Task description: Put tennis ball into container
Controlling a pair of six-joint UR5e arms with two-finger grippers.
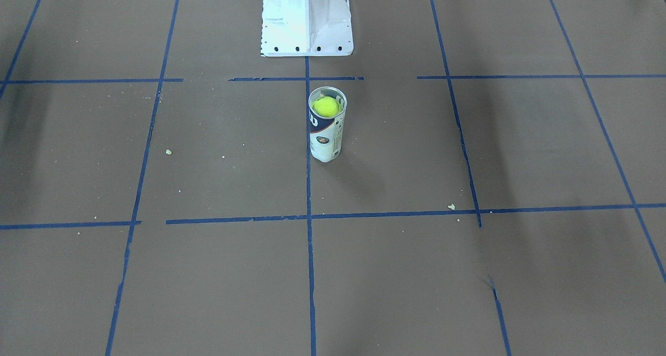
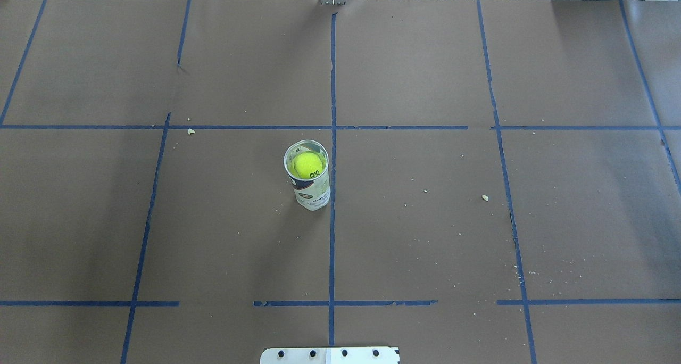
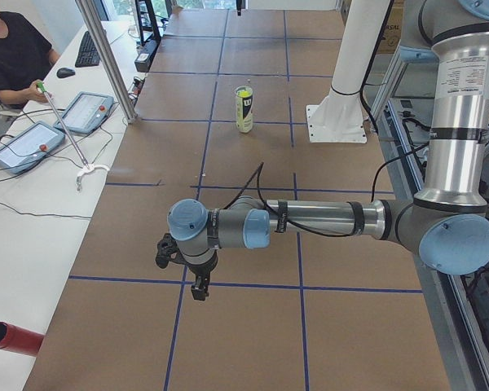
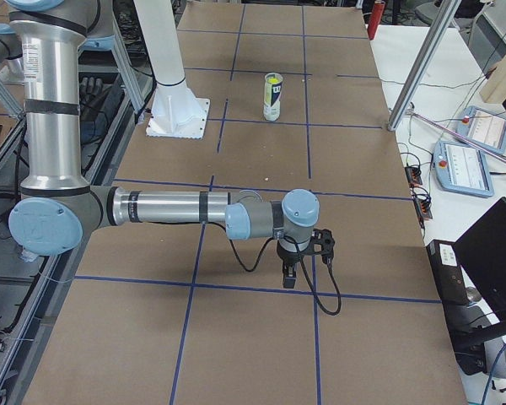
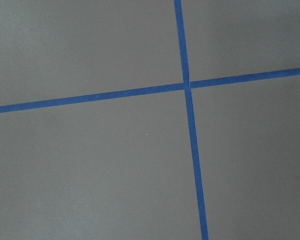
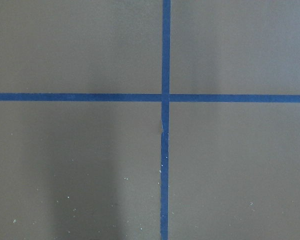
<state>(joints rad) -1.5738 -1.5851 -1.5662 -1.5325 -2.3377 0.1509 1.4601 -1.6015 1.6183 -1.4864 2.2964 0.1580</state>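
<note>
The tennis ball (image 2: 307, 165) sits in the upright tube (image 2: 314, 192), so seemingly nothing remains (cannot tell whether the left fingers (image 3: 198, 292) or the right fingers (image 4: 288, 278) are apart).

Blue tape (image 2: 333, 87) grids the brown table (image 2: 425, 60) around a white pedestal (image 1: 307, 17).

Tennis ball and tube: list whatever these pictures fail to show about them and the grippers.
Tennis ball: lower part hidden by the container wall in all exterior views; lettering too small to read.
Left gripper: exterior left only, small; open or shut cannot be told.
Right gripper: exterior right only; likewise.
</note>
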